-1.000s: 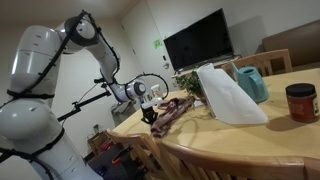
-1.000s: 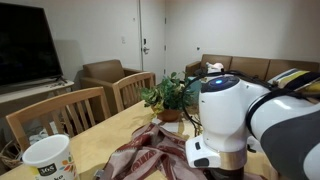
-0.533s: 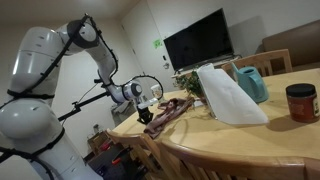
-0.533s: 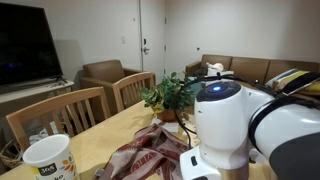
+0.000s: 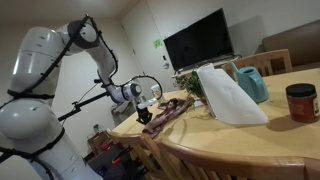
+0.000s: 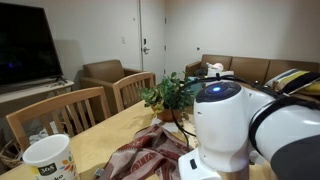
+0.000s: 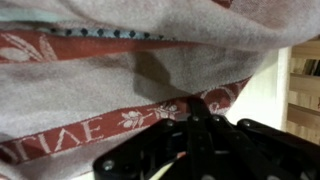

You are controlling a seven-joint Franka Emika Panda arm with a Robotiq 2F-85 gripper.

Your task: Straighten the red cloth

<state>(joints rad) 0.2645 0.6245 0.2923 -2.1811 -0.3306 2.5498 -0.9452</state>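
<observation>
Gripper (image 5: 146, 115) sits at the table (image 5: 255, 138) edge, at 9 o'clock of the tabletop. Its jaws are pressed together on the near end of the red cloth (image 5: 172, 110). From the gripper the cloth runs toward 2 o'clock, rumpled, flat on the wood.

In the wrist view we see the fingertips meeting at 6 o'clock against the cloth's red patterned border; fabric fills most of the rest.

- White sheet (image 5: 228, 95): just beside the cloth at 3 o'clock.
- Plant (image 5: 190, 82): at 1 o'clock.
- Jar (image 5: 301, 102): well apart, at 3 o'clock.

In an exterior view a mug (image 6: 48, 160) stands at 9 o'clock of the cloth.
</observation>
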